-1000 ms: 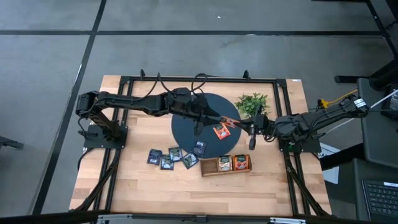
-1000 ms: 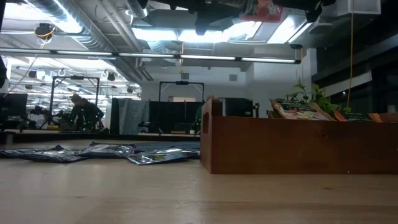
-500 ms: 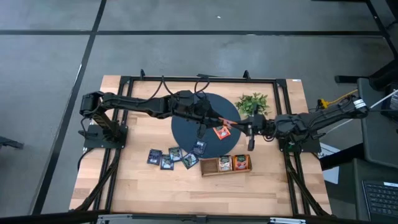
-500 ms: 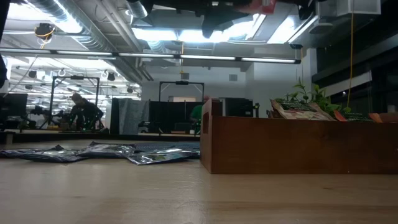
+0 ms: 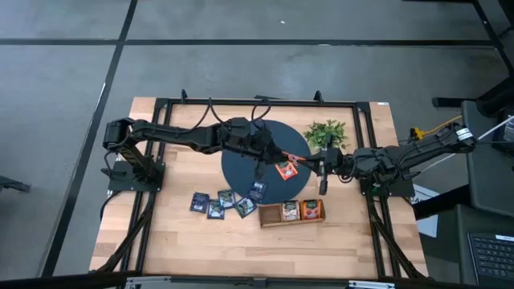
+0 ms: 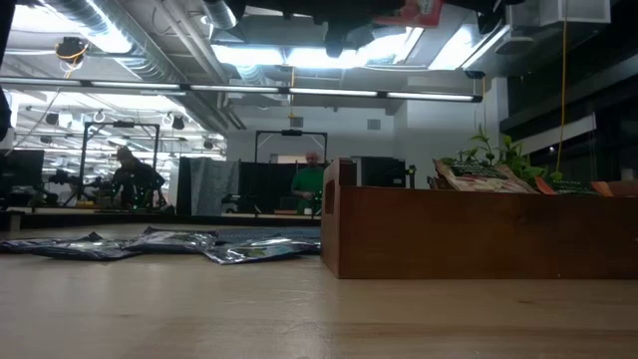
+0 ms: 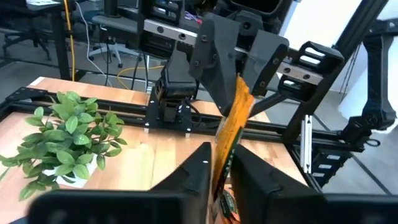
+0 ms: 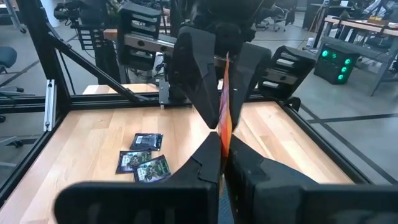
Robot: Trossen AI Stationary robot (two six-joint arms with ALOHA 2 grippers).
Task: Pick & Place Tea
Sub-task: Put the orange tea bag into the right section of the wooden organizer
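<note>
While both arms meet over the dark round mat (image 5: 265, 156), you are at a hand-over, so read these lines against that mat.

Held sachet: the orange-red sachet (image 5: 284, 168) hangs edge-on above the mat's side nearest the green plant (image 5: 325, 133), caught between the two grippers.

How it handles: I judge it light, thin and limp, with slick foil that can slide or buckle. Take it by a flat margin near an edge, not across the middle.

Left gripper (image 7: 219, 167): its fingers are pressed onto one edge of the sachet; the left wrist view shows the packet standing between them.

Right gripper (image 8: 222, 152): its fingers are nipped tight on the opposite edge, as the right wrist view shows.

Risk: with both ends pinched, I judge that pulling apart could crease or tear it, so you should have one side let go first.

Loose tea: dark sachets (image 5: 223, 202) lie flat on the wood just off the mat's near side, one (image 5: 258, 190) on the mat's rim.

Wooden tray (image 5: 291, 213): just beside the mat, next to those sachets, already holding a few packets.
</note>
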